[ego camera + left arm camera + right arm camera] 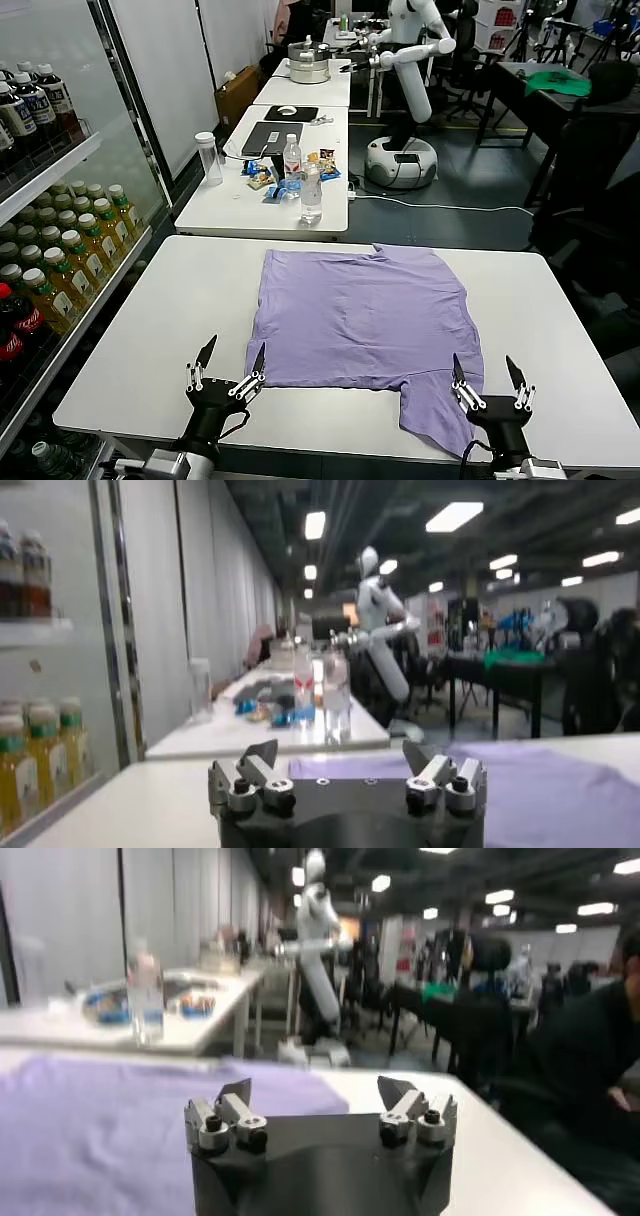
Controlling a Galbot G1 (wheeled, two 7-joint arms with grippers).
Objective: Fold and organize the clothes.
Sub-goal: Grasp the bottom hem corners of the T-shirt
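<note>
Head view: lavender T-shirt (365,320) lies spread at frame centre on my desk (160,330); left gripper (229,362) and right gripper (491,381) hover at the lower edge, fingers wide (nothing held). Folding unstarted; next I must pinch the hem.

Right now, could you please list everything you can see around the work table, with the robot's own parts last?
T-shirt: one, lavender, spread flat on the near table, one sleeve reaching the front edge.
Near table: one, white, directly ahead.
Far tables: white, in a row beyond, carrying water bottles, snacks and a laptop.
Drink shelves: left side, stocked with bottles.
Other robot: one, white, in the background.
Green cloth: one, on a dark far table.
Left gripper: open, over the table's front edge, left of the shirt.
Right gripper: open, at the front edge by the sleeve.
</note>
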